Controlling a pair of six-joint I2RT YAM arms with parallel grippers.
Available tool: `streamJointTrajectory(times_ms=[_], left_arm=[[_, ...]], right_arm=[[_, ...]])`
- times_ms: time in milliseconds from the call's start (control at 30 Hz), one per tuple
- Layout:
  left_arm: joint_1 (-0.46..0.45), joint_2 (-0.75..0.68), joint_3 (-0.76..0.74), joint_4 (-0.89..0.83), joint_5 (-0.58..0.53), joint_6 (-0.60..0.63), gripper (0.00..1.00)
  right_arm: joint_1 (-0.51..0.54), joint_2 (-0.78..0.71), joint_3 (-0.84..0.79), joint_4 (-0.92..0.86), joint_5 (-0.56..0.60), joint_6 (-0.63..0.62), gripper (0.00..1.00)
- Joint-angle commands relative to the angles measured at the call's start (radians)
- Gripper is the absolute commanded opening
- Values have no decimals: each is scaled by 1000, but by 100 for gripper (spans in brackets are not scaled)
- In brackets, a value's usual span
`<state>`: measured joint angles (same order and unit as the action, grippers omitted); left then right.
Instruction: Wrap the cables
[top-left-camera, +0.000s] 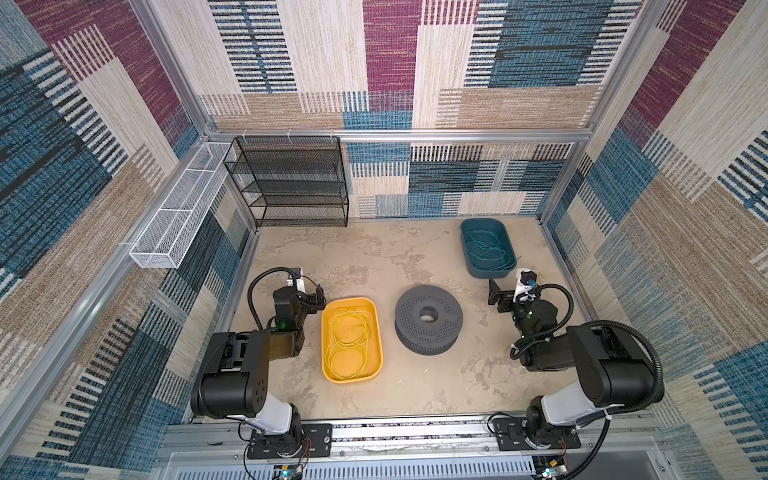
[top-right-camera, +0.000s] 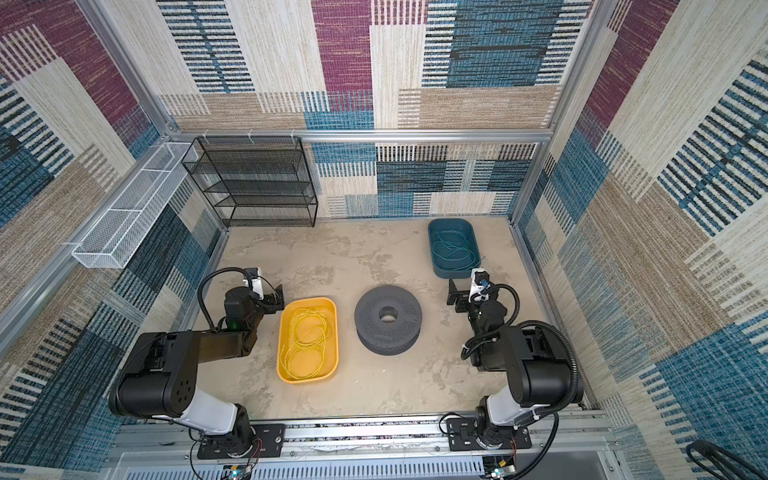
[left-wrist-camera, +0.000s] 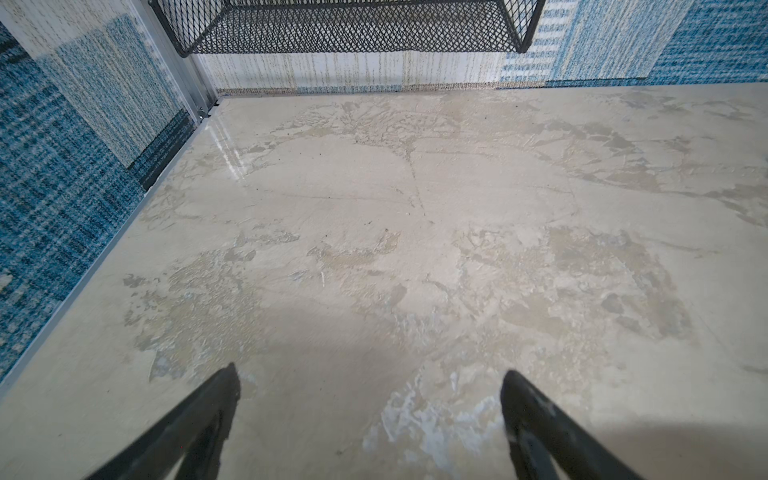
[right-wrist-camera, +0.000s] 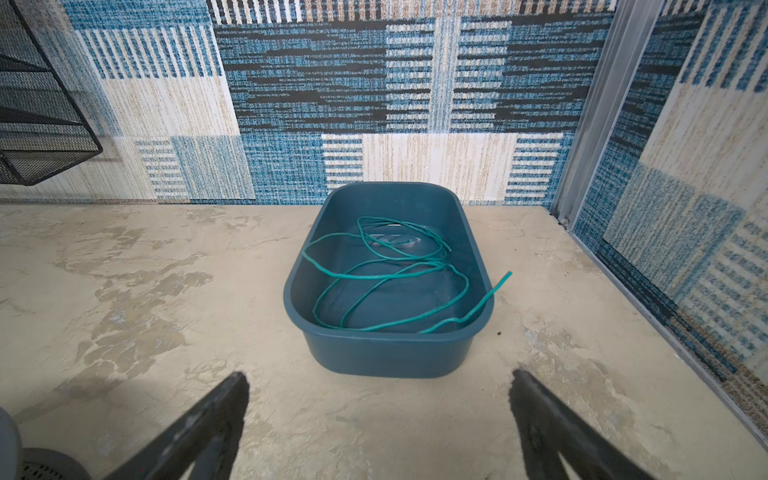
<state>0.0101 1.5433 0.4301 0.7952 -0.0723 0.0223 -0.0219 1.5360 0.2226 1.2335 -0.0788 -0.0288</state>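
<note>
Cables (top-left-camera: 351, 332): thin yellow cords in loose, overlapping round loops inside a yellow tray (top-left-camera: 324, 345), just beside the left gripper (top-left-camera: 319, 296) on the side facing the other arm and outside that gripper's wrist view. The heap's long axis follows the tray's length, roughly parallel to the direction in which the left gripper points, with one loop back toward the arm's base and a fuller cluster level with the jaws. No free end can be picked out, so which way the cords point cannot be told. Both grippers stand wide apart and empty: the left gripper over bare worktop (left-wrist-camera: 374, 216), the right gripper (right-wrist-camera: 379, 373) short of a blue tray (right-wrist-camera: 386, 353) straight ahead of it. That tray holds a teal cord (right-wrist-camera: 365, 277) with one end hanging over the rim. A grey perforated spool (top-left-camera: 409, 328) stands between the two grippers, beyond the yellow tray from the left one. Wrapping appears not yet begun. Likely faults: the cords are so fine that the jaws may close beside a strand. The loops cross, so lifting one may drag the whole heap or tighten a knot. A strand may also catch on the rim and shift the tray.
</note>
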Motion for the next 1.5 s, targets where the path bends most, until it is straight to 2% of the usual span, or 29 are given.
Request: streamJointTrajectory(times_ms=[0,600,700,733,833,933,1033,1067,1133,1167,1200,1233,1267,1300,1367,1400,1467], left_arm=[[1,-2,2,10,8,-14,99],[-1,-6,-4,23,9,-13,99],[-1,-87,-2,-42,-12,-19,100],[-1,-122,11,-95,-30,-27,100],[-1,-243,50,-258,-22,-16,100],[-1,-378,97,-387,-29,-27,99],[-1,-501,213,-583,-46,-130,100],[-2,-539,281,-701,-70,-233,100],[1,-602,435,-1045,-107,-511,99],[1,-629,512,-1219,-75,-584,99],[4,-657,537,-1295,-49,-602,100],[4,-685,509,-1296,-54,-688,100],[4,-732,445,-1301,-85,-818,99],[11,-786,387,-1308,-70,-911,99],[18,-881,276,-1198,68,-876,97],[19,-907,258,-1227,103,-892,87],[19,-891,280,-1347,187,-873,81]], right_arm=[[0,-4,0,27,-1,-5,99],[0,-3,2,24,-6,-2,99],[0,-13,4,14,16,0,99],[3,-33,18,-23,35,6,99],[16,-139,149,-327,67,5,99],[32,-246,236,-505,83,3,99],[78,-318,444,-856,170,49,99],[98,-328,538,-993,198,106,99],[109,-335,698,-1239,181,247,99],[109,-337,745,-1318,138,314,99],[108,-348,752,-1369,158,471,99],[93,-362,730,-1420,165,618,99],[55,-382,679,-1390,47,652,99],[44,-402,634,-1352,-47,639,98],[49,-410,615,-1386,-135,593,85],[59,-400,628,-1442,-148,570,77],[109,-397,639,-1517,-145,513,69]])
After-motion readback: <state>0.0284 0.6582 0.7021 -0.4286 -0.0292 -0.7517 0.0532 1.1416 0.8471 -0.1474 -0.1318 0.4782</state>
